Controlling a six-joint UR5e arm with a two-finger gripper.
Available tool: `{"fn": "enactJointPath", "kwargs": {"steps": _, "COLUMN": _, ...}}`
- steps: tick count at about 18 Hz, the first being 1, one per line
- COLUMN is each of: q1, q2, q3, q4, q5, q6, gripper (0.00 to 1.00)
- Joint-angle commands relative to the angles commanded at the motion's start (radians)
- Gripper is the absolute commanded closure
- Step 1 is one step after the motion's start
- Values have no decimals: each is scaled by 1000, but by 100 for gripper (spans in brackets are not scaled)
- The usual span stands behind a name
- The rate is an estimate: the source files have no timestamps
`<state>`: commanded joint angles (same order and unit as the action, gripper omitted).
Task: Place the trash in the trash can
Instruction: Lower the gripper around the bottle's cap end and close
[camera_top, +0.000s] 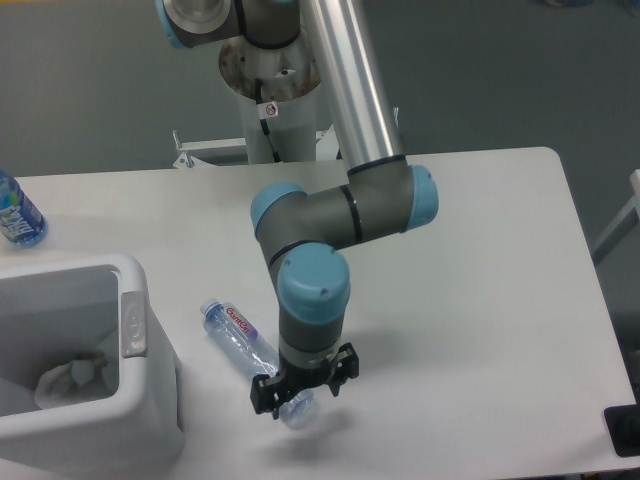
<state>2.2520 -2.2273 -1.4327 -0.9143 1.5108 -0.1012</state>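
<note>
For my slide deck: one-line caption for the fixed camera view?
UR5e's open gripper straddles the clear bottle beside the trash can, crumpled wrapper already inside.

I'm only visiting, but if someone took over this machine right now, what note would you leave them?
Gripper: open, lowered over the lower end of the clear bottle, fingers either side; not gripped yet.
Bottle lies on the table, beside the trash can.
Done: crumpled wrapper is in the can.
Left: close on the bottle, lift it, drop it in the can.

Clear bottle lower end hidden behind gripper (jaws' contact unclear); trash can cut off left.
</note>
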Motion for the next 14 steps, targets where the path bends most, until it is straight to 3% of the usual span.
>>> {"fn": "enactJointPath", "kwargs": {"steps": 10, "q1": -22, "q2": -25, "q3": -41, "q4": 11, "q5": 54, "q6": -6, "gripper": 0}}
{"fn": "enactJointPath", "kwargs": {"steps": 12, "q1": -22, "q2": -25, "q3": -48, "q4": 34, "q5": 57, "q6": -6, "gripper": 0}}
{"fn": "enactJointPath", "kwargs": {"steps": 14, "q1": -22, "q2": -28, "q3": -46, "q4": 37, "q5": 57, "q6": -20, "gripper": 4}}
